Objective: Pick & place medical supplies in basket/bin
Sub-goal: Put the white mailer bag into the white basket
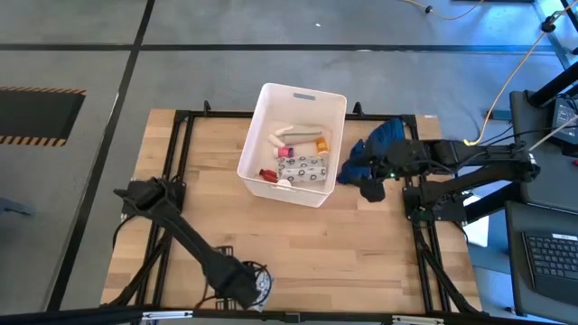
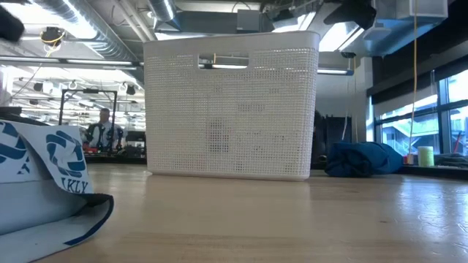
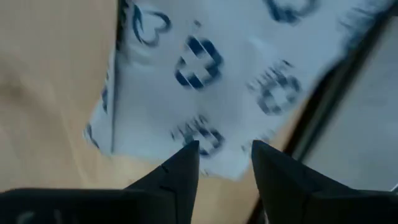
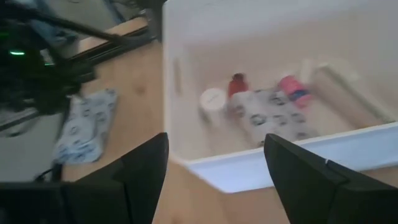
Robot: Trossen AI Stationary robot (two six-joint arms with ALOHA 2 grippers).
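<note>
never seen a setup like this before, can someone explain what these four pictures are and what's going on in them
It is a two-armed robot at a wooden table, sorting medical supplies into a white tub. One picture looks straight down, one looks level across the table top, and two come from cameras on the wrists. The left gripper sits at the table's near edge with its jaws open just above a white dotted packet, not gripping it. The right gripper hovers open beside the tub, holding nothing. Inside the tub lie another dotted packet, a beige roll and small vials. A blue cloth bundle lies next to the tub.
</note>
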